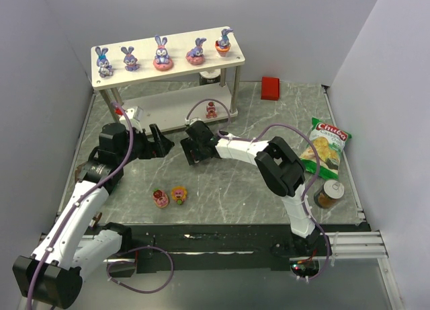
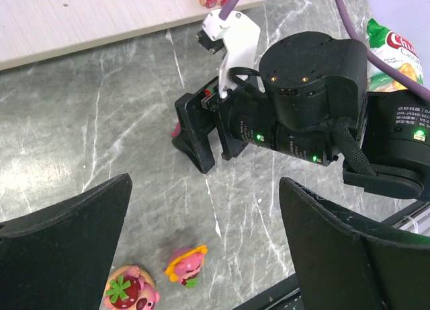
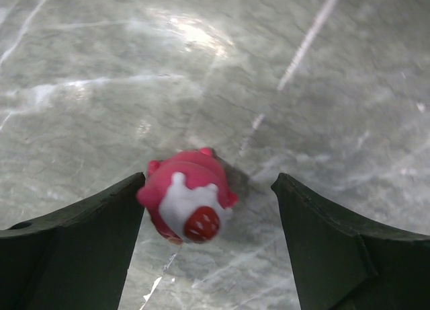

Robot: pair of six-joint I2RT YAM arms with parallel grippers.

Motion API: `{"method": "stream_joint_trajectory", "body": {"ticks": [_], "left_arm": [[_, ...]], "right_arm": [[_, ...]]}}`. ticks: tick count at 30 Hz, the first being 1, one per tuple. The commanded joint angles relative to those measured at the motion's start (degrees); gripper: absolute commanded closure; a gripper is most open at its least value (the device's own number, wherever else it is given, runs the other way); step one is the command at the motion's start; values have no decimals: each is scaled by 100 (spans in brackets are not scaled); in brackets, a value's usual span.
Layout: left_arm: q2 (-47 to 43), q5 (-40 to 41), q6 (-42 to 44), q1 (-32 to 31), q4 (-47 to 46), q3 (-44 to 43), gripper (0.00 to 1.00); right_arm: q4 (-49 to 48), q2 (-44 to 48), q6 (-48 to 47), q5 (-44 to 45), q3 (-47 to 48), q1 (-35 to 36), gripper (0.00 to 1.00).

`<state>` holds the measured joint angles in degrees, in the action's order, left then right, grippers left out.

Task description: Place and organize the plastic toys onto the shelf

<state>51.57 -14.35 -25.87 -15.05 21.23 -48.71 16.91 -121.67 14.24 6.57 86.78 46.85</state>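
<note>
- Your right gripper point(image 3: 209, 182) has its jaws spread and is grasping nothing.
- A pink-and-red toy bear rests on the table point(image 1: 228, 189) between the right gripper's two fingers. In the right wrist view it sits close to the left-hand finger, with a clear gap to the other. You cannot tell from here whether it touches the nearer finger.
- Your left gripper point(image 2: 205, 182) is released as well, with its jaws wide and nothing between them. It hangs over the table, facing the right gripper, and their tips are near each other in the top view.
- Nearer to you than the left gripper, two more toy bears stand just beside each other on the table: a pink one with a strawberry top point(image 2: 131, 293) and an orange-yellow and pink one point(image 2: 187, 264).
- The shelf point(image 1: 144, 69) stands at the far left of the table. Five purple-blue bunnies point(image 1: 162, 53) stand upright in a spaced row along its upper board.
- A fourth toy bear sits on the shelf's lower board, near its right end.
- A red block point(image 1: 270, 88) lies on the table to the right of the shelf. A chip bag point(image 1: 324, 146) and a jar point(image 1: 329, 194) sit along the right edge.
</note>
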Motion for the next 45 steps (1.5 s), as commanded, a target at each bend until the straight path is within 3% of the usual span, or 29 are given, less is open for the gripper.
{"method": "stream_joint_trajectory", "body": {"ticks": [1,22,34,45], "left_arm": [[-68,-59,108,-16,-278,-113,4],[-86,-50,143,-16,-286,-51,4],[-86,-33,143,-16,-278,-42,4],[-112,-42,126,-16,-278,-16,3]], "right_arm": [[498,284,659,459,242,61,16],[401,539,923,1171,524,307,22],[787,196,993,1057,919,298,48],[1104,-50,1019,1004,1183,298,34]]}}
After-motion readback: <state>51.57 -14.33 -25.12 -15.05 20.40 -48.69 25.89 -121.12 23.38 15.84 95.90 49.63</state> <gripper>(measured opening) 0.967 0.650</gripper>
